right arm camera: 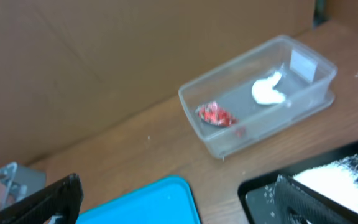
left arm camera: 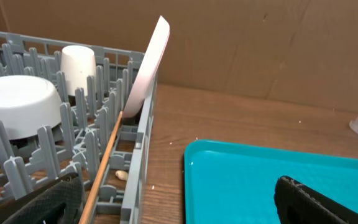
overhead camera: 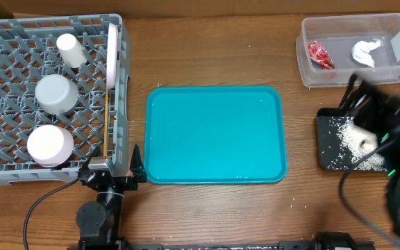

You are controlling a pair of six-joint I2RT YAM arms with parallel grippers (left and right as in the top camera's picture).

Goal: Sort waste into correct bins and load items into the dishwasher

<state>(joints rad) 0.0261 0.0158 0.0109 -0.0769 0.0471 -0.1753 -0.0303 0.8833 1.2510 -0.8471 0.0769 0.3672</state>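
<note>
While both of your grippers stand with jaws wide apart and hold nothing, the waste and dishes lie sorted. Your left gripper [left arm camera: 178, 183] sits at the 5 o'clock corner of the large square grey plastic dish rack [overhead camera: 123, 104], and the rack's wall shows between its fingers in the wrist view. The rectangular teal serving tray [overhead camera: 215, 134] lies just beside the rack, at its 3 o'clock.

Inside the rack, the small white cup [overhead camera: 69, 50] sits toward 12 o'clock and the pale grey-blue bowl [overhead camera: 55, 94] rests upside down near the middle. The pinkish-white bowl [overhead camera: 50, 145] sits toward 6 o'clock. The large round white plate [overhead camera: 112, 55] stands on edge against the rack's 3 o'clock wall. The thin wooden chopsticks [left arm camera: 104, 162] lie along that wall below it.

Your right gripper [right arm camera: 176, 186], blurred from overhead, hovers over the shallow black rectangular tray [overhead camera: 325, 121]. That tray sits at the teal tray's 3 o'clock and holds the loose white rice-like grains [overhead camera: 361, 144]. At the teal tray's 2 o'clock, the clear rectangular plastic tub [overhead camera: 304, 42] contains the crumpled red shiny wrapper [overhead camera: 320, 54] and the crumpled white paper tissue [overhead camera: 365, 53].
</note>
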